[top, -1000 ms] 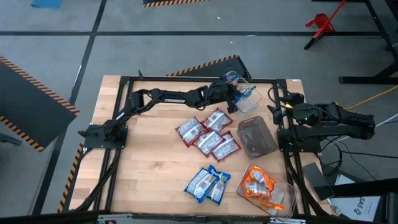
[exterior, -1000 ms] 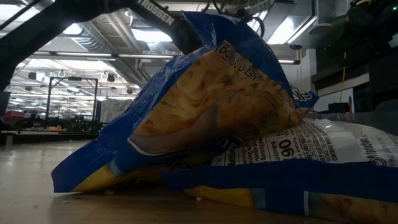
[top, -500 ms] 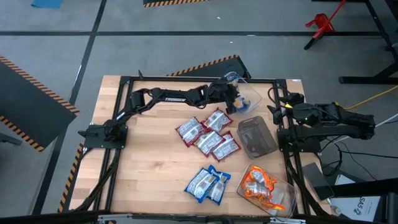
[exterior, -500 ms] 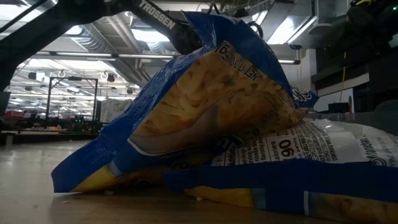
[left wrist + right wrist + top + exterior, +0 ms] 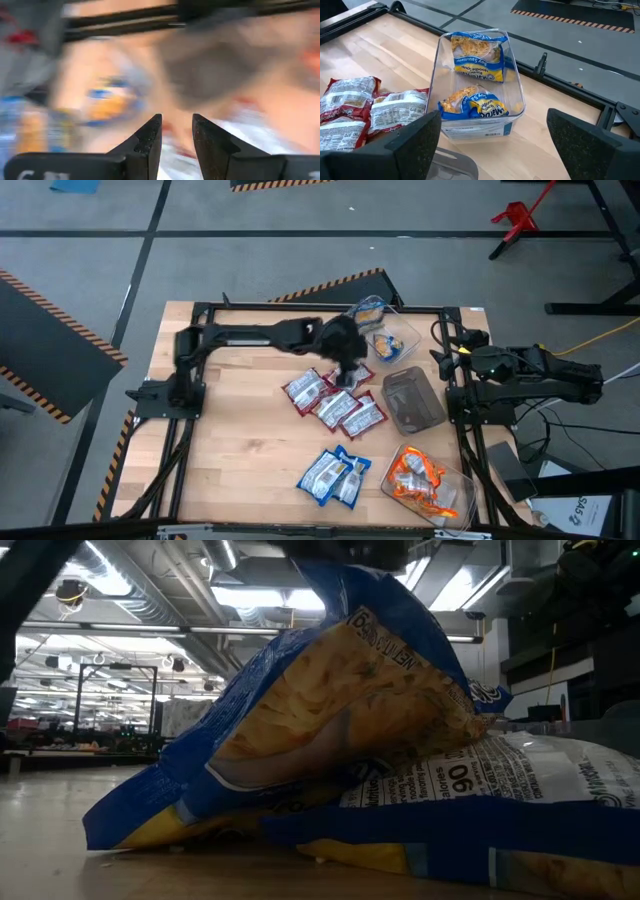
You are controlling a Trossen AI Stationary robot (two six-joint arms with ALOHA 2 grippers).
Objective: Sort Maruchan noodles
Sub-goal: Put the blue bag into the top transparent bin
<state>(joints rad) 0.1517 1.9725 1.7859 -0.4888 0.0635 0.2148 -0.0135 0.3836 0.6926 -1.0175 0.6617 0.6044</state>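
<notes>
The wooden surface (image 5: 240,440) is spanned by the left arm, whose gripper (image 5: 347,367) is hung over the red packets (image 5: 335,400) at the middle. Its jaws are seen slightly apart in the left wrist view, with nothing between them; that view is blurred, and the packets below cannot be made out. The right gripper (image 5: 490,145) is parked at the surface's right edge, its jaws spread wide and empty, facing the clear tub (image 5: 481,85).

Three tubs are lined along the right side of the red packets. In the far clear tub (image 5: 385,330), two blue packets (image 5: 475,50) are held, one leaning on its wall, one flat. The dark grey tub (image 5: 411,400) is beside the red packets; nothing can be made out in it. The near clear tub (image 5: 428,480) holds orange packets (image 5: 415,477), not countable.

Four red packets are clustered loose. Two or three blue packets (image 5: 333,474) lie nearer the front edge.
</notes>
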